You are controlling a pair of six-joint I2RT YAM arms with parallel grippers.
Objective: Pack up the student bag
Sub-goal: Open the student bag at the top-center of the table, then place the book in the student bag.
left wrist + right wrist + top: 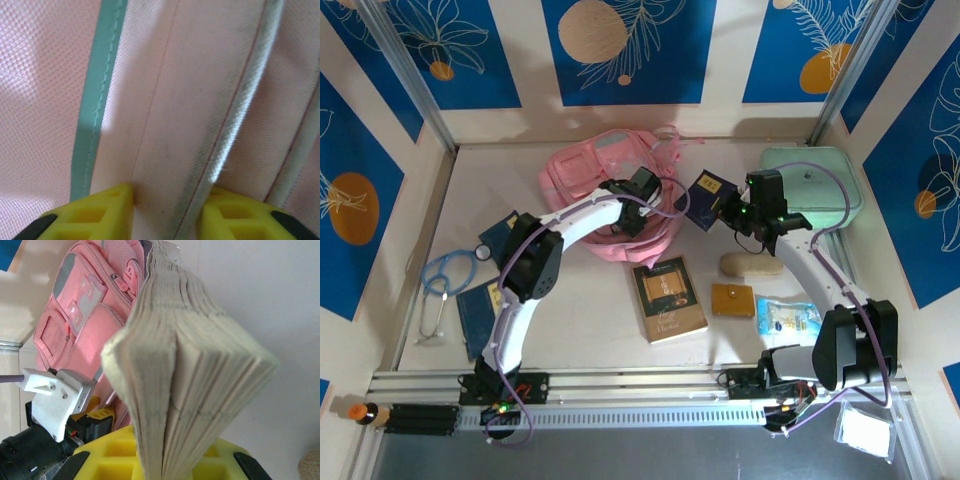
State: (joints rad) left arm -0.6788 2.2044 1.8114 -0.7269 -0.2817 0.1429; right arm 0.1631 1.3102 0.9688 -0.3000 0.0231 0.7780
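The student bag (605, 175) is a soft pink backpack lying at the back middle of the table. My left gripper (638, 203) rests on its right side. In the left wrist view its yellow fingers (107, 207) press from both sides on a fold of pink fabric (175, 125) edged with grey piping (245, 110). My right gripper (735, 212) hangs just right of the bag, shut on a dark blue book (705, 198). The right wrist view looks along the book's fanned page edges (185, 370), with the bag's grey-trimmed pockets (80, 315) behind and the left wrist below.
A mint-green case (820, 185) lies at the back right. A brown book (668, 298), a tan pad (732, 298), a beige lump (750, 265) and a blue-white packet (787, 318) sit in front. A stethoscope (445, 285) and blue notebooks (478, 312) lie on the left.
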